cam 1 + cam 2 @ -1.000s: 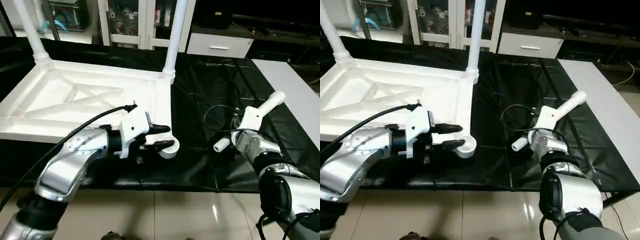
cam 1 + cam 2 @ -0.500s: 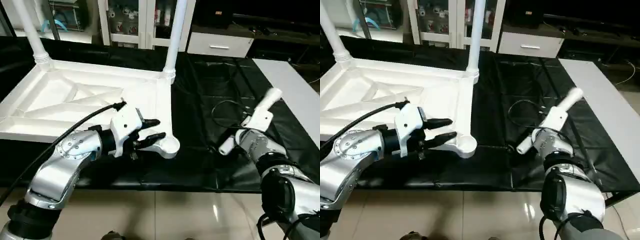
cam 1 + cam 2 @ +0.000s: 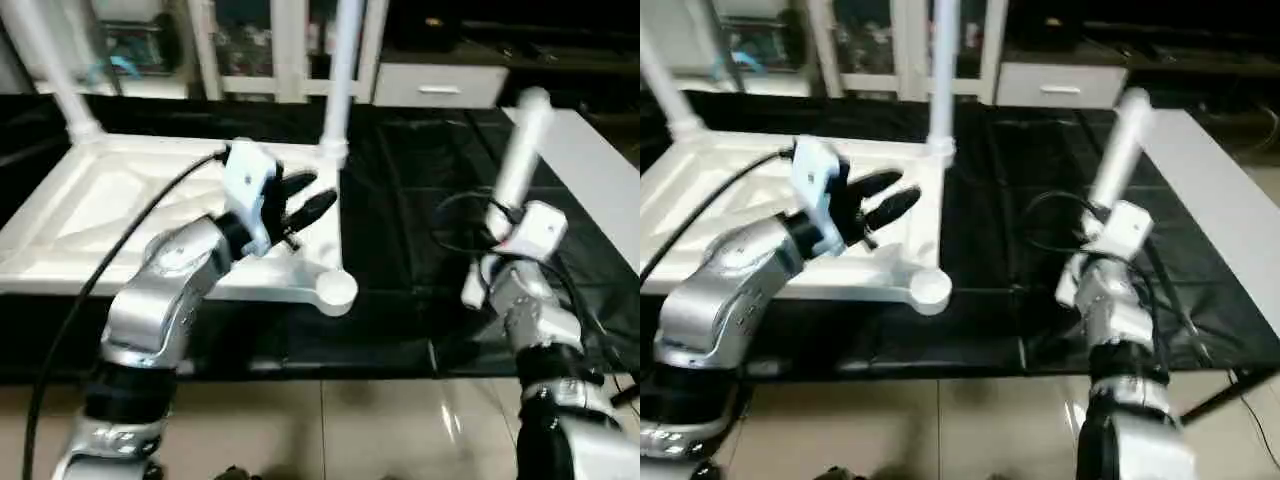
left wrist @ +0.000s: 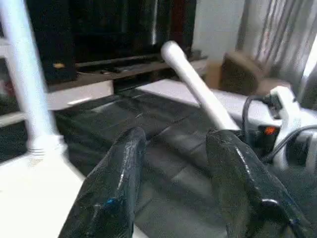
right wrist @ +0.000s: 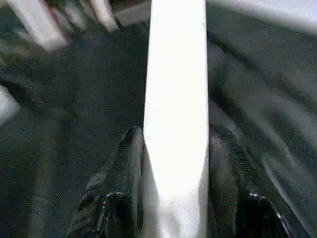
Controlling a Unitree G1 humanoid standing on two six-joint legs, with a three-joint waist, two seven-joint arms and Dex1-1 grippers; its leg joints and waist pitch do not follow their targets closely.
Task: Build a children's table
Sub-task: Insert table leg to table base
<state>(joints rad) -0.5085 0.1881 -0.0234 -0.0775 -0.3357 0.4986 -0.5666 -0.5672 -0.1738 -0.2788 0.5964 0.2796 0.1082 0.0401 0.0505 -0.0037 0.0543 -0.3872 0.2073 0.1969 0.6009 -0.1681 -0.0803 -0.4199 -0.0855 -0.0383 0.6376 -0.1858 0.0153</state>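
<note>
**A:** Start with the head views. Where is the table?

**B:** The white plastic rectangular table top (image 3: 150, 200) lies ribbed side up on the black-draped work table (image 3: 400, 200), two long white tubular legs already standing in its far corner sockets, one of them (image 3: 343, 70) just beyond the left gripper (image 3: 305, 197). That gripper hovers over the top's near right part, its black fingers spread and nothing between them. The empty round corner socket (image 3: 336, 289) sits below and just past the jaws, probably left clear to receive a leg.

**A:** And the right arm?

**B:** The right gripper (image 3: 1102, 225) pinches a third white tubular leg (image 3: 1118, 140), which slants up and away beyond the jaws, its lower end (image 3: 1065, 288) poking out beneath the hand. Upright would be the pose for dropping it into a socket; that is my reading.

**A:** Left wrist view?

**B:** Two black fingers (image 4: 114, 193) stand apart with only black cloth between them. Past the jaws the held leg (image 4: 195, 87) slants across, and a fitted leg (image 4: 27, 79) stands to one side.

**A:** Right wrist view?

**B:** The leg (image 5: 176, 124) runs straight out between the jaws, both fingers (image 5: 116, 198) pressed against its sides, so it should stay aligned with the hand.
</note>
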